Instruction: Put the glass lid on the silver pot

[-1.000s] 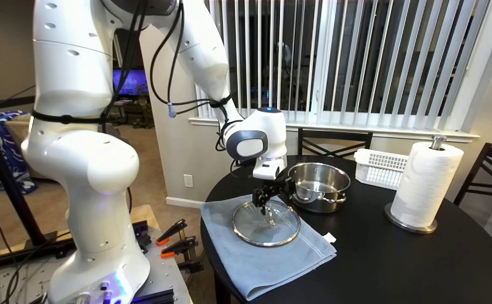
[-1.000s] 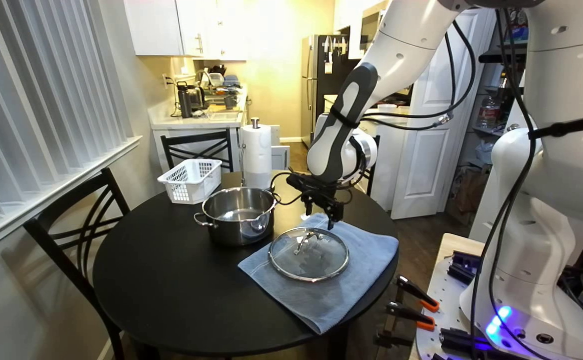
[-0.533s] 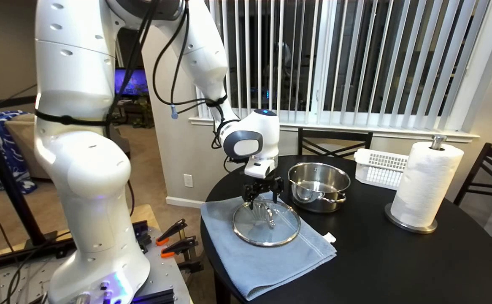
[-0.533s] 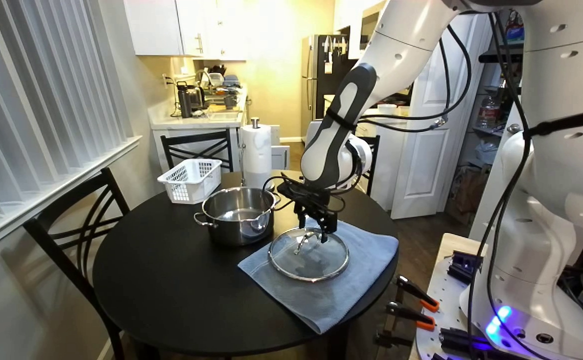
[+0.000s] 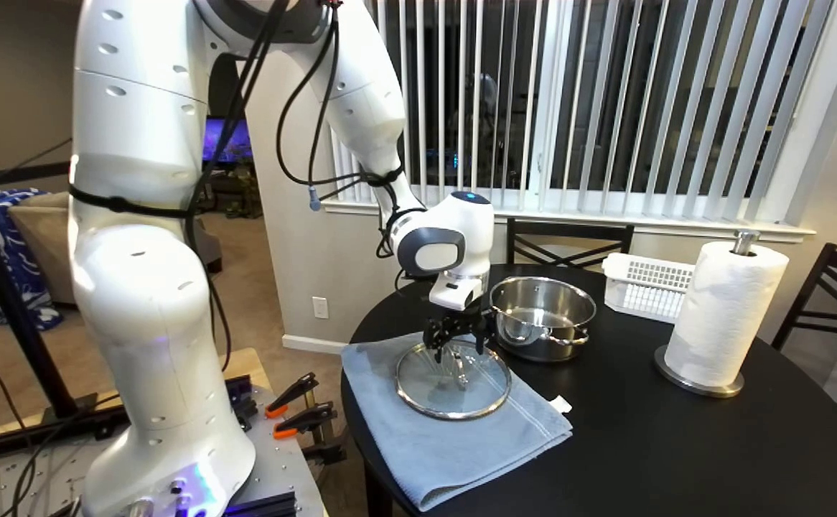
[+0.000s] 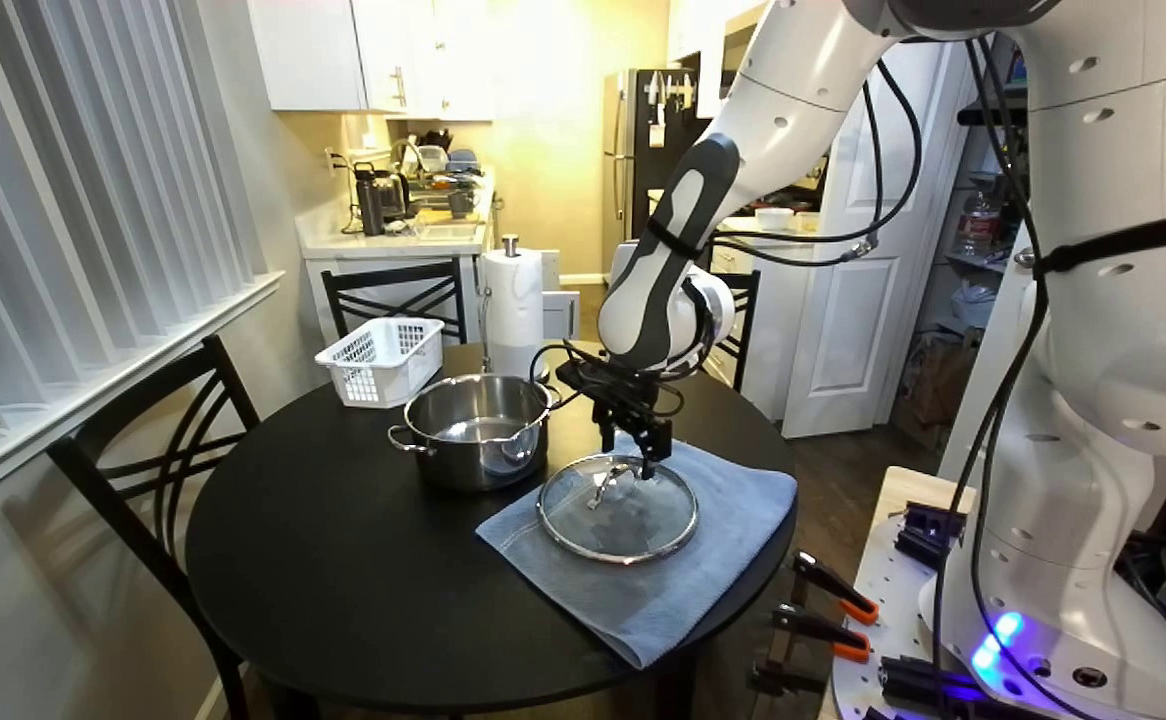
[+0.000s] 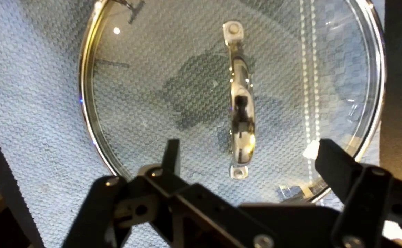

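The glass lid (image 5: pixel 451 393) is lying flat on the blue cloth (image 5: pixel 454 459), its shiny metal rim ringing the clear disc, and the gripper (image 7: pixel 249 155) is hanging right over it! The fingers (image 7: pixel 337 168) are standing wide apart, holding nothing, and in the wrist view the lower end of the lid's arched metal handle (image 7: pixel 243 113) is showing between them, clear of both. Over to the silver pot (image 6: pixel 475 466): it's standing upright on the dark table (image 5: pixel 641 445) just beside the cloth, its bright steel inside showing. Farther off, the white basket (image 5: pixel 644 298) and the paper towel roll (image 5: pixel 727 316) are sitting near each other, well apart from the lid.
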Controlling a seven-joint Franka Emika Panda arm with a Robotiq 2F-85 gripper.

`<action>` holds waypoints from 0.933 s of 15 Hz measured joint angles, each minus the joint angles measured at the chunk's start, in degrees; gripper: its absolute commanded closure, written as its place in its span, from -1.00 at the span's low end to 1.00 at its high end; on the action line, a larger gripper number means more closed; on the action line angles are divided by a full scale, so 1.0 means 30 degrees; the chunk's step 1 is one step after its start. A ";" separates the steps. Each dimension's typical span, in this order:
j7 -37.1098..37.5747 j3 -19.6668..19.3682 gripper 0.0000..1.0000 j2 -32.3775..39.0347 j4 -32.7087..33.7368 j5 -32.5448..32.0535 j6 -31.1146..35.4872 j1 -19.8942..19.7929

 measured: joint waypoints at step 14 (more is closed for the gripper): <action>0.1539 0.0106 -1.00 0.0717 0.0197 -0.2345 -0.0610 0.0355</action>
